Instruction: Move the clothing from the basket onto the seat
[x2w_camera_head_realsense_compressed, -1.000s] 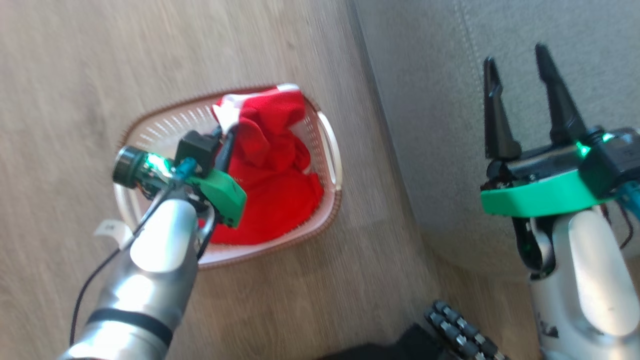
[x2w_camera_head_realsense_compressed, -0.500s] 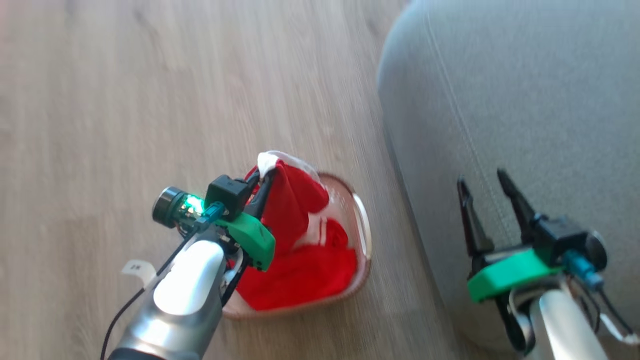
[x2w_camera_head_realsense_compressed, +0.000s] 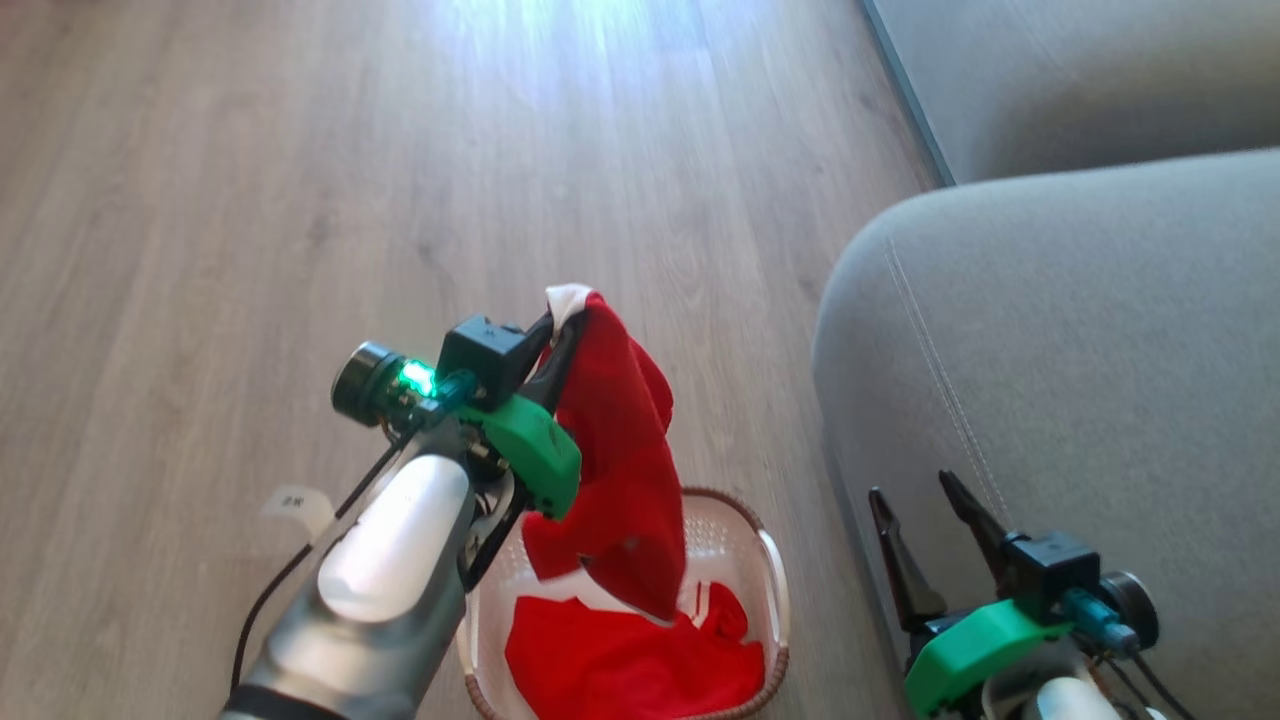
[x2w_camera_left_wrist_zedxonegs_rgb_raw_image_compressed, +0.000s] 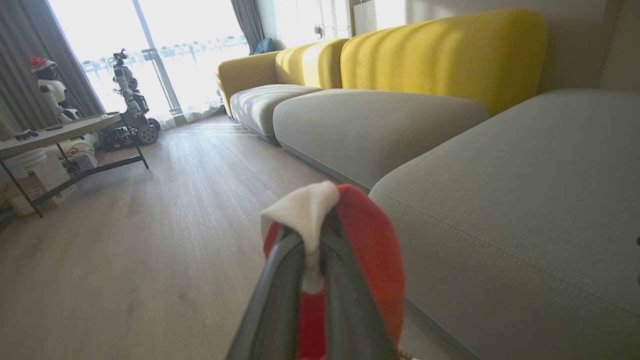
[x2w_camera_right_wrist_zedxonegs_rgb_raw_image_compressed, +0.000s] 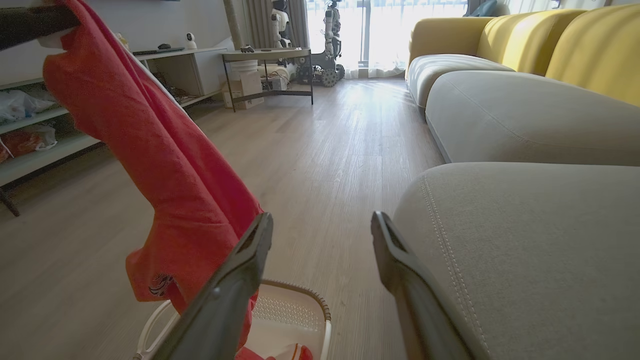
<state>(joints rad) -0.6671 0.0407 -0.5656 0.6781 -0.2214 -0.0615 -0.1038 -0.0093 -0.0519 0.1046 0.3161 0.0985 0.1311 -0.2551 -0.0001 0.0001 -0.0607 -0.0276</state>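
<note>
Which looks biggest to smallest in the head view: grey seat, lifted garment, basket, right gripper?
1. seat
2-3. lifted garment, basket: unsure, the basket is partly hidden and cropped
4. right gripper

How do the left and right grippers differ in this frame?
The left gripper is shut on a red garment; the right gripper is open and holds nothing. The left gripper is high over the basket; the right gripper sits lower, by the grey sofa. Both are the same dark two-fingered build.

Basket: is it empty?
No, red clothing lies in the basket below the garment hanging from the left gripper.
</note>
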